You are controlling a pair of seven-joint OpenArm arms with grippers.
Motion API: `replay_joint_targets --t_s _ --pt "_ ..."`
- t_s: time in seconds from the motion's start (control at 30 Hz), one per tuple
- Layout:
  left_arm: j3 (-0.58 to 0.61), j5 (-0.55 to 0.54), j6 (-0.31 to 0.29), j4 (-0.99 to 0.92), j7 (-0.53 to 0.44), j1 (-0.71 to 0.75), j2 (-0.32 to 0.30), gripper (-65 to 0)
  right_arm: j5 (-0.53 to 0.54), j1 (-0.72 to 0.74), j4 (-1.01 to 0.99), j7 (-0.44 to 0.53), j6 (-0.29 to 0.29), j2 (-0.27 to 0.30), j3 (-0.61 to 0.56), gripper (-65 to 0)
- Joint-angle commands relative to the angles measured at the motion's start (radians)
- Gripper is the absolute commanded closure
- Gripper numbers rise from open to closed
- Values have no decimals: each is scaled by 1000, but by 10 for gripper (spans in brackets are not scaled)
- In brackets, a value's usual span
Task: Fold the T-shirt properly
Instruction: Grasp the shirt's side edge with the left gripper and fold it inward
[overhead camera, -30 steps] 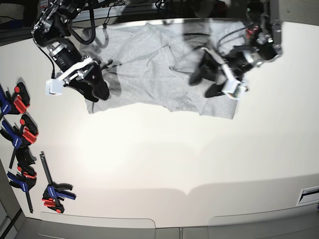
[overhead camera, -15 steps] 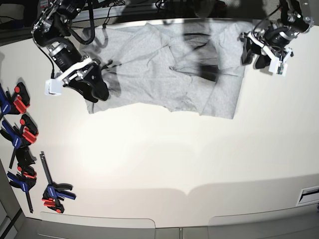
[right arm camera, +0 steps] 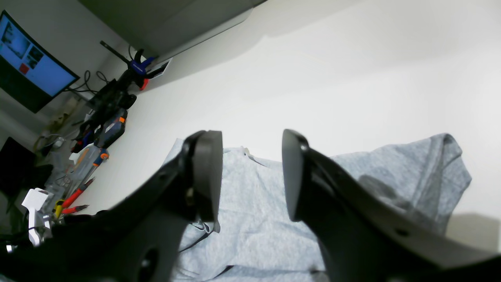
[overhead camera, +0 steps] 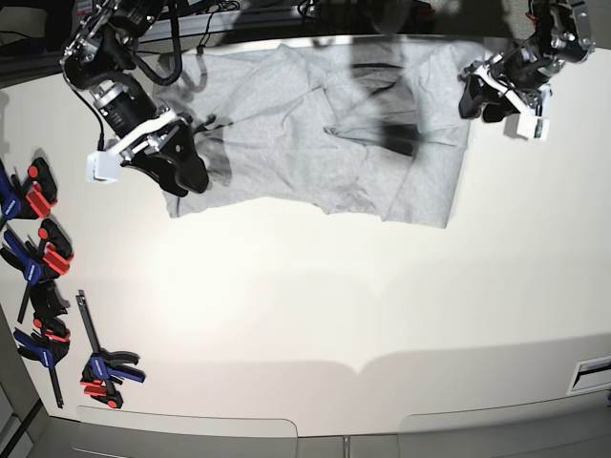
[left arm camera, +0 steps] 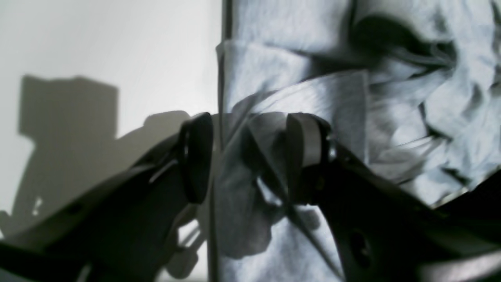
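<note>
The light grey T-shirt lies rumpled and partly folded over at the far side of the white table. My left gripper hangs open at the shirt's right edge. In the left wrist view this gripper straddles that edge, and wrinkled T-shirt fills the space to its right. My right gripper stands open over the shirt's near left corner. In the right wrist view its gap holds nothing, and the T-shirt lies flat below.
Several blue, red and black clamps lie along the table's left edge, with one more nearer the front. A lit monitor and hand tools sit off the table's side.
My left gripper has come down a little from high above the shirt's middle right and swung out to its far right edge, then edged slightly inward. The right arm has stayed still.
</note>
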Motion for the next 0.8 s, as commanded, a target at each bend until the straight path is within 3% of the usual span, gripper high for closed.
replay_joint_targets --t_s 0.0,0.1,0.27,0.77 --pt "-4 -31 -19 14 -14 1 -11 -275 29 5 20 27 9 5 3 -235" --pt "-4 -40 -19 14 -14 -2 8 -274 29 6 20 27 9 5 3 -235" --pt "-4 -39 -19 13 -16 -2 47 -213 29 6 20 28 9 5 3 -235" --pt "10 -38 -19 13 -25 -2 53 -135 30 6 20 28 9 3 3 -235"
